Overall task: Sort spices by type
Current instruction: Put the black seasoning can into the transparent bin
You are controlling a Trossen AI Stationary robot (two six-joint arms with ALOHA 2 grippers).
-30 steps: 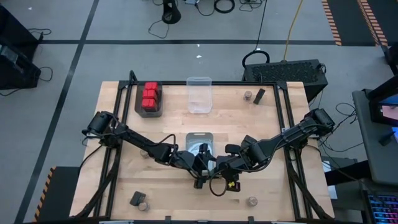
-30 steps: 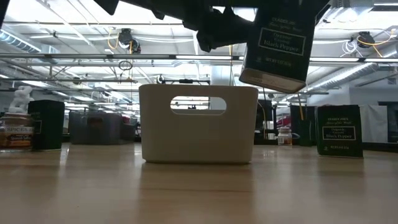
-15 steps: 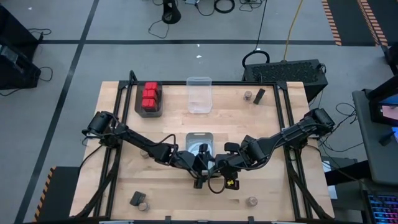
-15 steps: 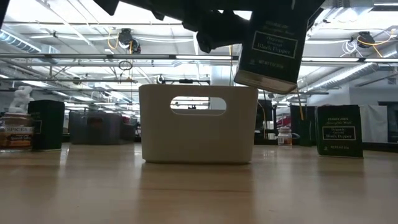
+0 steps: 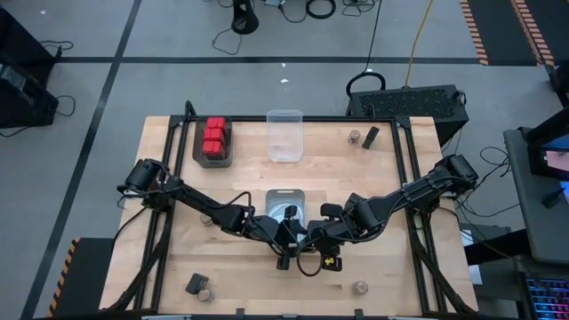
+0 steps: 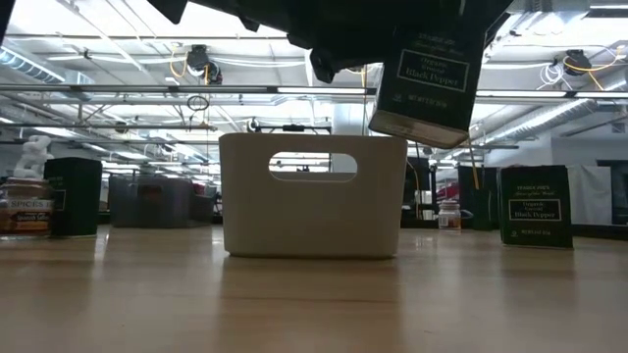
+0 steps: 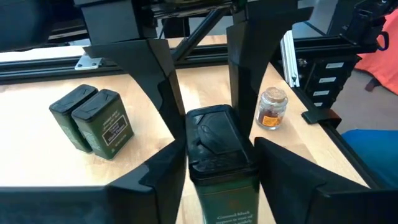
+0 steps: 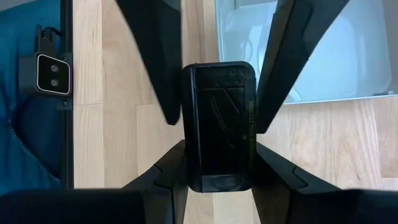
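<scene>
Both arms meet near the middle of the table, just toward six o'clock from the white bin (image 5: 286,203). The right gripper (image 8: 219,168) is clenched on a black pepper tin (image 8: 217,134), its two fingers pressed against the tin's flanks. In the low view that same tin hangs in the air, tilted, above and slightly to the three o'clock side of the bin's handled wall (image 6: 312,196), clear of the tabletop.

The left gripper (image 7: 214,163) faces the same tin from the other end, with a finger (image 7: 165,171) on each side of it. The fingers look very close to the tin's sides, but whether they press on it or only bracket it cannot be told from here.

Elsewhere on the table (image 5: 169,178): a dark tray of red tins (image 5: 214,138) sits at about eleven o'clock, and the clear bin (image 5: 284,133) at twelve. A small jar (image 5: 354,136) and a black tin (image 5: 371,135) stand together at about one o'clock. At seven o'clock lie another black tin (image 5: 193,284) and a jar (image 5: 204,295) just beside it, and a lone jar (image 5: 360,287) rests at five o'clock. The left wrist view shows two black tins (image 7: 93,121) side by side and a brown-topped jar (image 7: 272,109) near the table's edge.
</scene>
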